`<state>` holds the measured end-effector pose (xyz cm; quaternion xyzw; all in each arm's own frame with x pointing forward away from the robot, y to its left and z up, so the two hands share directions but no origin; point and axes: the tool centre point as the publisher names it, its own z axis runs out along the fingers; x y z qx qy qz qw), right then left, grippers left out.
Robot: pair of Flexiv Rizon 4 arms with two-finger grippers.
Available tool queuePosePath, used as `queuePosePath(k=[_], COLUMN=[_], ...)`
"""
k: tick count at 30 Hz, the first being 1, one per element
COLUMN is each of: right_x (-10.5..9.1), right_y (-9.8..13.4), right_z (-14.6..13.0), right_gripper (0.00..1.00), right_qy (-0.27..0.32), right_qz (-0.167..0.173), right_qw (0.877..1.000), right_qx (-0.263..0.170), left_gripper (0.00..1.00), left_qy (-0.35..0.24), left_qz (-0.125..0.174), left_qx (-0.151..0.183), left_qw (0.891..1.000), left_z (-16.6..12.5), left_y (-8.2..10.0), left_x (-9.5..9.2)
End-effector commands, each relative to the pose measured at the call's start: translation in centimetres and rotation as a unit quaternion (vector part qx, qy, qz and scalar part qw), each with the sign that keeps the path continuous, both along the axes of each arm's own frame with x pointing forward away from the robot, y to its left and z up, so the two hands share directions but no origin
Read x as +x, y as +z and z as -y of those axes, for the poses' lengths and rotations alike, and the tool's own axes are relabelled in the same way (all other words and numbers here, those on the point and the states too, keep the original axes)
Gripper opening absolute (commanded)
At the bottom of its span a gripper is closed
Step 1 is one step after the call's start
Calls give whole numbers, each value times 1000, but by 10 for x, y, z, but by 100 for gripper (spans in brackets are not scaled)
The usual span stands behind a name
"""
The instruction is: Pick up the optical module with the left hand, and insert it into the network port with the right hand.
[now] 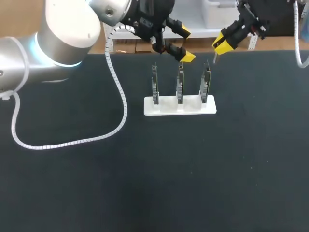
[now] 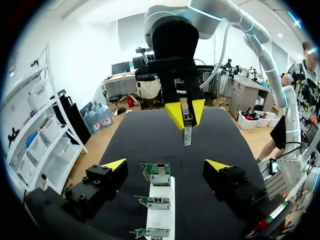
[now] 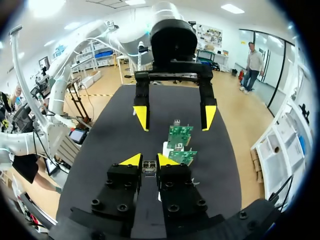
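In the head view my right gripper (image 1: 224, 43) hangs above the right end of the white stand (image 1: 164, 107), shut on the thin metal optical module (image 1: 215, 59), which points down. The right wrist view shows the module (image 3: 148, 166) pinched between its fingertips (image 3: 133, 160). Three upright circuit boards with network ports stand in the stand: left (image 1: 155, 83), middle (image 1: 179, 82), right (image 1: 206, 81). My left gripper (image 1: 185, 43) is open and empty, above and behind the middle board. From the left wrist view, my left gripper (image 2: 165, 165) faces the right gripper (image 2: 185, 111) and its module (image 2: 187, 134).
The white coiled cable (image 1: 72, 142) of my left arm hangs in a loop over the black table at the left. The boards (image 3: 180, 134) stand between the two grippers in the right wrist view. Bare black tabletop (image 1: 159, 183) stretches in front of the stand.
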<state>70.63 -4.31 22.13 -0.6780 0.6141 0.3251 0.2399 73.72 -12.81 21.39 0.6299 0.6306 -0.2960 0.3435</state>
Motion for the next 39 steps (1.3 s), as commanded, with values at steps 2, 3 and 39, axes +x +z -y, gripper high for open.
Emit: queuePosePath(k=[2,3,39], right_x=[7,7,27], right_y=[-16,-19,-33], right_z=[1,2,-6], right_gripper=[0,0,0], right_qy=[6,4,44], right_qz=[-26,-28,-55], right_qw=[1000,999,997], right_qx=[13,15,-29], left_gripper=[100,100,100], left_qy=[0,0,0], left_qz=[-2,-2,-2], left_qx=[4,4,4], left_qw=[1000,1000,1000], left_z=[1,1,1], left_y=[1,1,1], left_x=[2,2,2])
